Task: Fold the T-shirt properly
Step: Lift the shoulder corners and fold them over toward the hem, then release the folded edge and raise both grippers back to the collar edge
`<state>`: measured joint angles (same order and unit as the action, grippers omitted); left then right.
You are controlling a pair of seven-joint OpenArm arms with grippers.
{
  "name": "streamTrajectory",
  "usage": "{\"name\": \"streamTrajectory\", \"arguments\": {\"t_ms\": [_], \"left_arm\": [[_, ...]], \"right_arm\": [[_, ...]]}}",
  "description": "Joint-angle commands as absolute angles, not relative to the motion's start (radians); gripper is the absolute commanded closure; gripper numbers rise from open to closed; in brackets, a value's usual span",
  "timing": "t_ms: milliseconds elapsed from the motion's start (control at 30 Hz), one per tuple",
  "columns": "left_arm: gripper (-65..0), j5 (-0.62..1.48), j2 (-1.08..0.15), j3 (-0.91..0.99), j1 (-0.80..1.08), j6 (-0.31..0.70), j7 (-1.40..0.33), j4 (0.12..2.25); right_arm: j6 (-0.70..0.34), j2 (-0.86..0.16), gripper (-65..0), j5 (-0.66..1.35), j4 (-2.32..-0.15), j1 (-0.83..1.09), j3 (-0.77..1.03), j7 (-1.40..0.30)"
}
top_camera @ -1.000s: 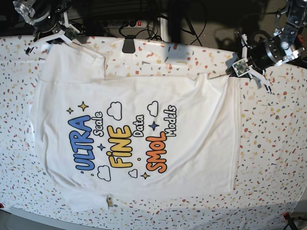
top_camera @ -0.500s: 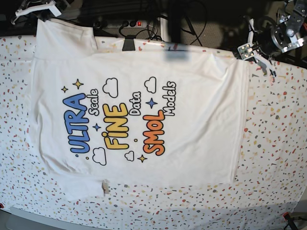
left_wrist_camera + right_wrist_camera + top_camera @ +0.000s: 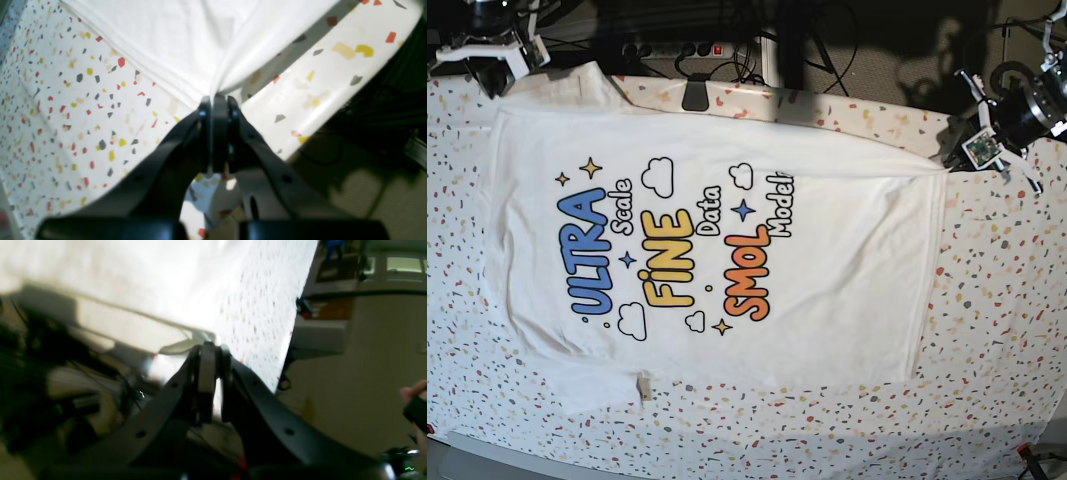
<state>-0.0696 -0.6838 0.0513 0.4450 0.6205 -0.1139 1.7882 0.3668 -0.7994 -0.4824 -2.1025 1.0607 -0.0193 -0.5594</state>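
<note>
The white T-shirt (image 3: 727,240) lies print side up on the speckled tablecloth (image 3: 1007,300), with "ULTRA FINE SMOL" across its middle. My left gripper (image 3: 955,160) is shut on the shirt's far right hem corner at the table's back edge. In the left wrist view the jaws (image 3: 217,100) pinch a gathered corner of the white cloth (image 3: 186,40). My right gripper (image 3: 502,68) is shut on the shirt's far left corner by the sleeve. In the blurred right wrist view the closed gripper (image 3: 210,348) holds white cloth (image 3: 133,283).
A power strip and cables (image 3: 677,48) run behind the table's back edge. A black clamp (image 3: 695,92) sits on that edge. A small tag (image 3: 640,387) shows at the shirt's near edge. Bare tablecloth lies to the right and along the front.
Both grippers have pulled the shirt's far edge outward and up, so the cloth now lies flatter and stretched. The left gripper moved right and higher. The right gripper moved higher.
</note>
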Motion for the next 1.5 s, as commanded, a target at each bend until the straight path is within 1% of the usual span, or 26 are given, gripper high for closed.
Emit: {"name": "streamTrajectory", "arguments": {"t_ms": [0, 100, 167, 333, 533, 633, 667, 800, 900, 1033, 1100, 1367, 1467], "left_arm": [[0.0, -0.063, -0.698, 0.058, 0.439, 0.609, -0.094, 1.794], [0.0, -0.062, -0.698, 0.058, 0.407, 0.578, -0.088, 1.752], [0.0, -0.062, -0.694, 0.058, 0.375, 0.571, -0.073, 1.718], [0.0, -0.068, -0.643, 0.057, 0.299, 0.572, -0.051, 1.646], [0.0, -0.218, -0.549, 0.057, 0.225, 0.572, -0.051, 1.566], [0.0, -0.239, -0.517, 0.057, 0.192, 0.572, -0.052, 1.542], [0.0, -0.238, -0.509, 0.057, 0.181, 0.572, -0.052, 1.540], [0.0, -0.238, -0.490, 0.057, 0.148, 0.575, -0.083, 1.538], [0.0, -0.239, -0.490, 0.057, 0.134, 0.577, -0.089, 1.537], [0.0, -0.246, -0.490, 0.057, 0.124, 0.580, -0.089, 1.534], [0.0, -0.264, -0.490, 0.057, 0.112, 0.579, -0.089, 1.512], [0.0, -0.265, -0.479, 0.057, 0.019, 0.580, -0.075, 1.369], [0.0, -0.265, -0.473, 0.057, -0.004, 0.633, -0.053, 1.365]], "right_arm": [[0.369, -0.809, 0.0, -0.467, -2.119, 1.036, -0.012, -0.540], [0.287, -0.809, 0.0, -0.362, -2.119, 0.931, -0.012, -0.515], [0.251, -0.809, 0.0, -0.308, -2.119, 0.865, -0.012, -0.505], [0.199, -0.809, 0.0, -0.198, -2.115, 0.709, -0.012, -0.468], [0.157, -0.809, 0.0, -0.107, -2.022, 0.562, -0.012, -0.414], [0.155, -0.809, 0.0, -0.058, -1.968, 0.493, -0.012, -0.396], [0.153, -0.809, 0.0, -0.036, -1.949, 0.472, -0.012, -0.389], [0.074, -0.809, 0.0, 0.026, -1.873, 0.392, -0.014, -0.361], [0.053, -0.809, 0.0, 0.065, -1.821, 0.331, -0.014, -0.350], [-0.007, -0.809, 0.0, 0.131, -1.751, 0.264, -0.015, -0.331], [-0.020, -0.809, 0.0, 0.143, -1.732, 0.240, -0.015, -0.329], [-0.021, -0.806, 0.0, 0.142, -1.725, 0.221, -0.021, -0.306], [-0.022, -0.806, 0.0, 0.142, -1.722, 0.221, -0.022, -0.305]]}}
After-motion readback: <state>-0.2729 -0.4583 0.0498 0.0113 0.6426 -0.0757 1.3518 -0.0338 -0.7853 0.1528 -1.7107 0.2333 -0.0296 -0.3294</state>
